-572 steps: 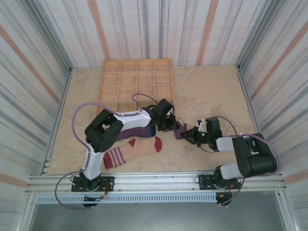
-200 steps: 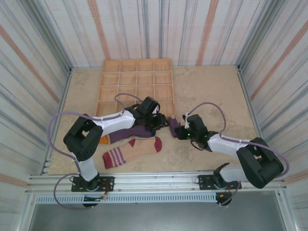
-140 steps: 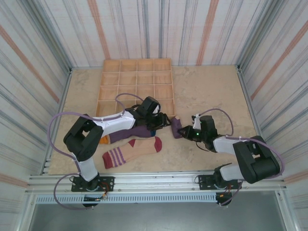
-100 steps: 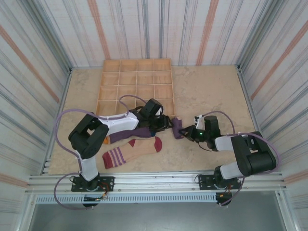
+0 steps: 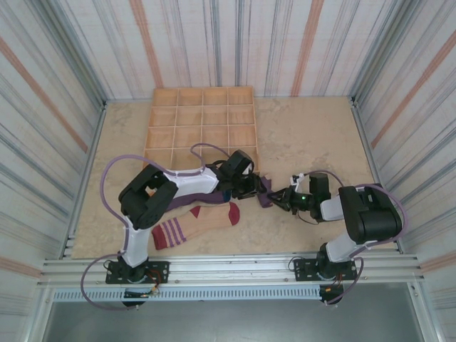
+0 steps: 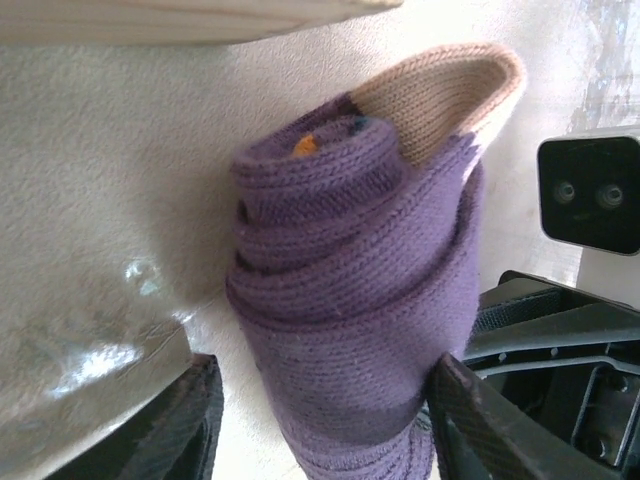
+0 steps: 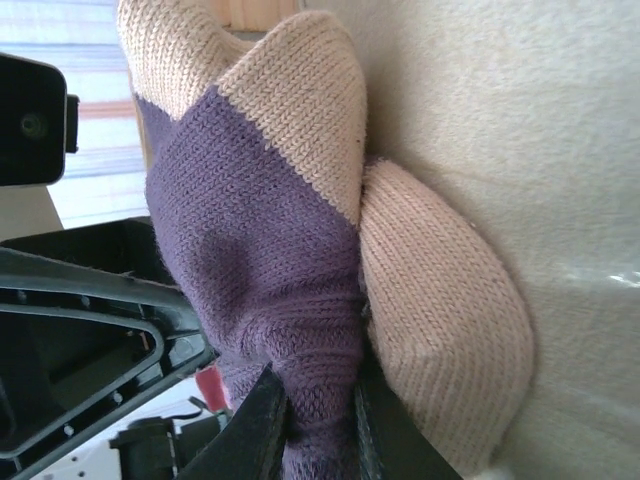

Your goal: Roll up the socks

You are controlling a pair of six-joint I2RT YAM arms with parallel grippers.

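Currently, left gripper (image 6: 325, 390): jaws apart, straddling the rolled purple sock (image 6: 350, 270). Opposite, right gripper (image 7: 315, 420): jaws clamped on the same sock's knit. Nearby, tan sock (image 5: 203, 221) lies flat.

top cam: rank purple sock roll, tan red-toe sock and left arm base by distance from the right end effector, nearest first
1. purple sock roll: just left of the right end effector, which pinches it.
2. tan sock with red toe: lying flat, further left and toward the near edge.
3. left arm's base: at the near-left corner.
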